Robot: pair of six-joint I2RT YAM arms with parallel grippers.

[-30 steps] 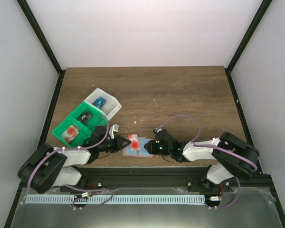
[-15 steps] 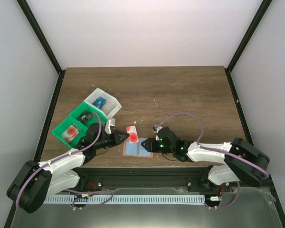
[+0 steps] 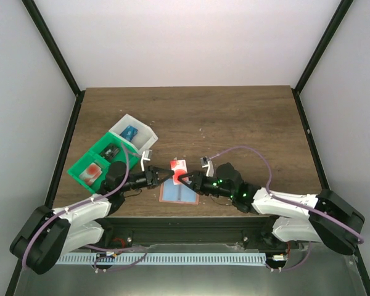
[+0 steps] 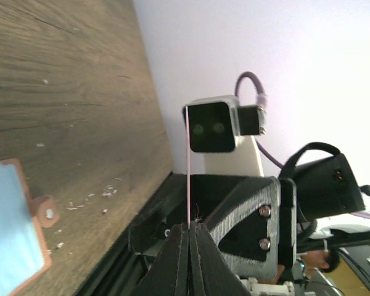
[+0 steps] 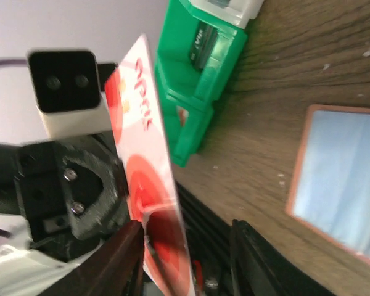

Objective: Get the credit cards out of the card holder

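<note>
One red and white card (image 3: 177, 168) is seen from above, lifted off the table (image 3: 246, 123) and pinched at one end by the left gripper (image 3: 162, 177). It hangs well above the card holder (image 3: 179, 193), which lies flat on the wood between the two arms. The right gripper (image 3: 186, 179) is brought up against the card's other end. Well to the left, a green tray (image 3: 80, 166) and a white tray (image 3: 149, 140) are placed, with small items inside that cannot be identified with certainty.

In the left wrist view, the card is shown edge-on as a thin upright line (image 4: 188, 166), clamped between the fully closed fingers (image 4: 179, 259) of the left gripper (image 4: 189, 231). A corner of the card holder (image 4: 12, 216), tab outward, is seen on the table below.

In the right wrist view, the card's printed face (image 5: 145, 166) is presented between the parted fingers (image 5: 126, 253) of the right gripper (image 5: 186, 246); one finger is close to or touching it, but no grip is made. The card holder (image 5: 345, 172) is seen lying apart, with the green tray (image 5: 203, 80) beyond.

A handover is judged to be in hand. Closure of the right jaws squarely on the card's free end would be called for before the left grip is released, lest the thin card be dropped.
</note>
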